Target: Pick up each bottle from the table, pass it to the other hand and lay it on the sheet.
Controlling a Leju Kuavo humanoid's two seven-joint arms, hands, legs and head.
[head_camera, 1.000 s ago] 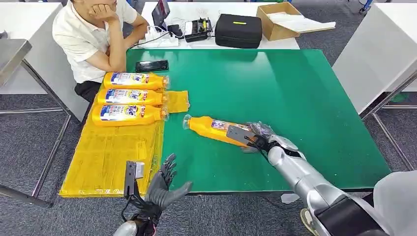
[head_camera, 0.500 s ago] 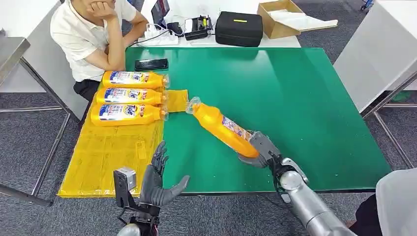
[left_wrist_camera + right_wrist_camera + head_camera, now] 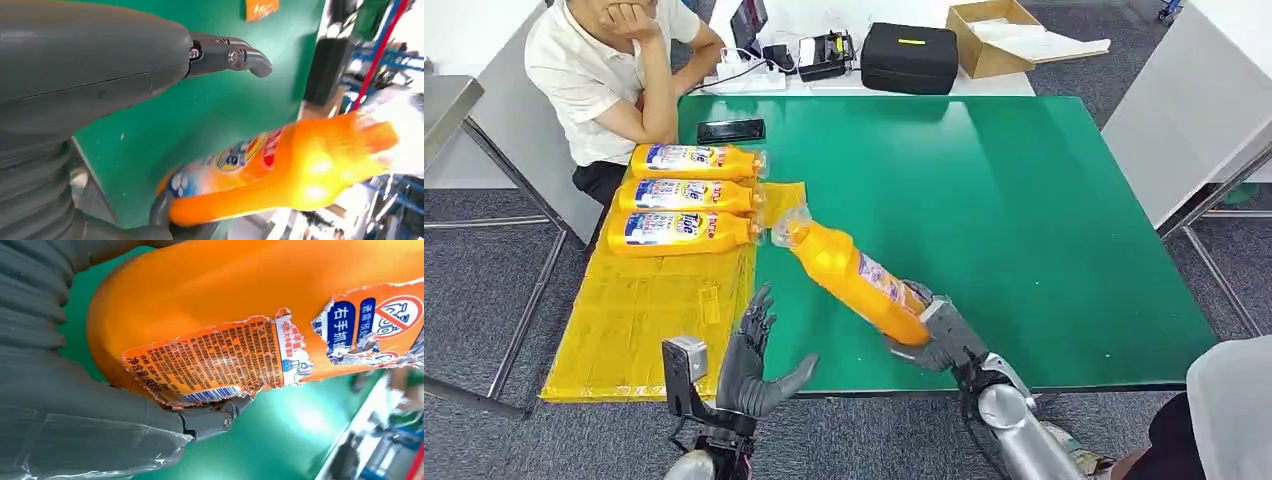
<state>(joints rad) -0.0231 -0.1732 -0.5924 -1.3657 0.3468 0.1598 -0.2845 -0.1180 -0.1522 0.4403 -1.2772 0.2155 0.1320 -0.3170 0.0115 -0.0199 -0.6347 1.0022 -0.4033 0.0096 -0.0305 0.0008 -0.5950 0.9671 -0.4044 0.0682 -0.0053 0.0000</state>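
Observation:
My right hand (image 3: 939, 335) grips the base of an orange bottle (image 3: 854, 280), lifted off the green table (image 3: 1024, 200) and tilted, its cap end pointing toward the yellow sheet (image 3: 649, 320). The right wrist view shows the bottle (image 3: 260, 325) with a torn label against my thumb (image 3: 150, 425). My left hand (image 3: 754, 365) is open at the table's near edge, palm turned toward the bottle, fingers spread. The left wrist view has the bottle (image 3: 280, 175) past my thumb (image 3: 230, 52). Three orange bottles (image 3: 686, 193) lie side by side on the sheet's far end.
A person sits at the table's far left corner, elbow on the table, beside a black phone (image 3: 731, 131). Behind the table a white desk holds a black case (image 3: 910, 58), a cardboard box (image 3: 994, 35) and cables. Grey tables (image 3: 1194, 100) flank both sides.
My right hand lifted the bottle off the table and swung it left toward my left hand, cap now close to the sheet. My left hand rose slightly and stayed open.

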